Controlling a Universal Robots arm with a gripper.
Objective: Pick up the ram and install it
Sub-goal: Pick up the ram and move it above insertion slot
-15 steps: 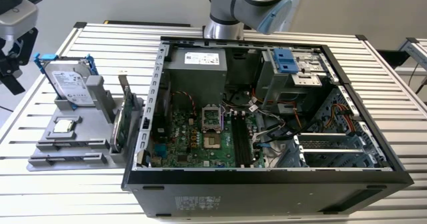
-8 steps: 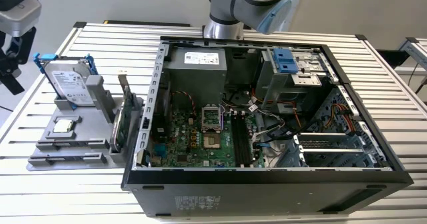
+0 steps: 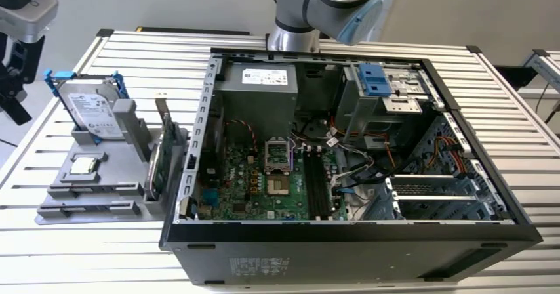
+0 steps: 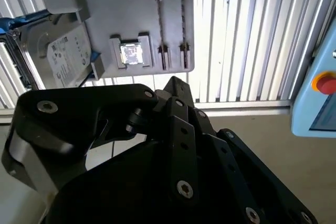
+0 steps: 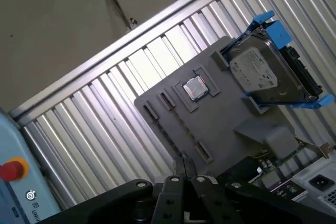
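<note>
**Two jaws together, nothing clamped**

The gripper (image 5: 184, 170) is seen with its jaws pressed together and nothing between them, held near the gray holder (image 5: 220, 127) beside the computer case (image 3: 350, 233). The ram cannot be placed with certainty; the holder's narrow slots look bare. A light, stiff, fragile stick is expected, best taken by its long edges, chips and contacts spared.

My arm (image 3: 302, 12) is silver-grey metal with a pale blue joint cap (image 3: 363, 20); my hand (image 5: 184, 165) is matte black, its jointed link bars pinned with small silver screws (image 4: 182, 187).
</note>
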